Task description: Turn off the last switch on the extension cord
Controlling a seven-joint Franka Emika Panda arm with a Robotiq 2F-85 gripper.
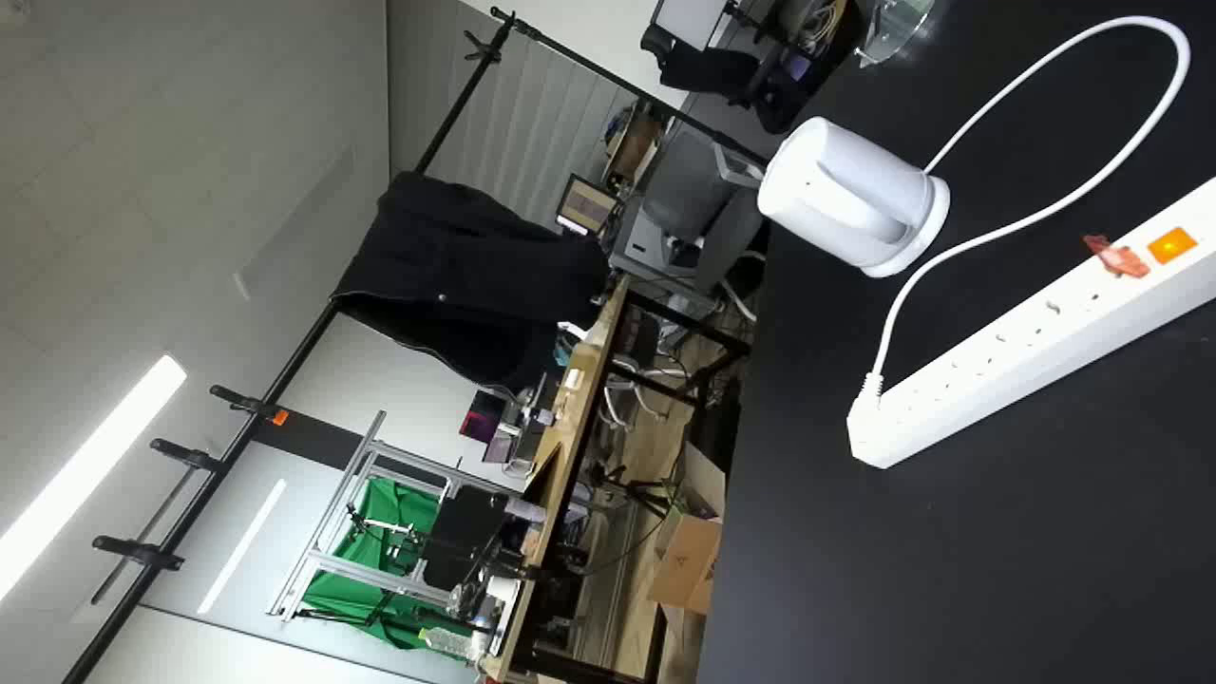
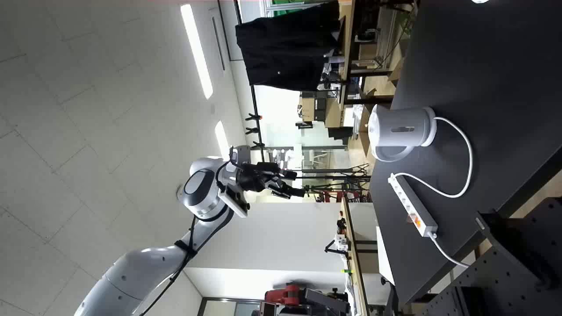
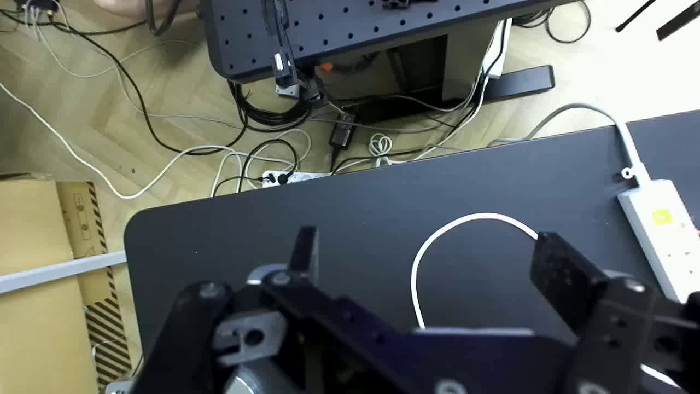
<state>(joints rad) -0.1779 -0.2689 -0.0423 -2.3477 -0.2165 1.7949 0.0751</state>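
Extension cord, one lit switch; pincer, two fingers apart.

White extension cord near a kettle on the black table, parted fingers well away.

Arm held high in an exterior view, well above the tabletop and well apart from its edges and corners. Wrist bent over, gripper hanging below it, pointing down with a slight tilt, lined up with the tabletop's far edge in that view. Fingers spread wide apart. In the wrist view both fingertips show inside the tabletop's long edge: one nearer the rounded corner, the other farther along the edge. Dark finger linkages slightly blurred there.
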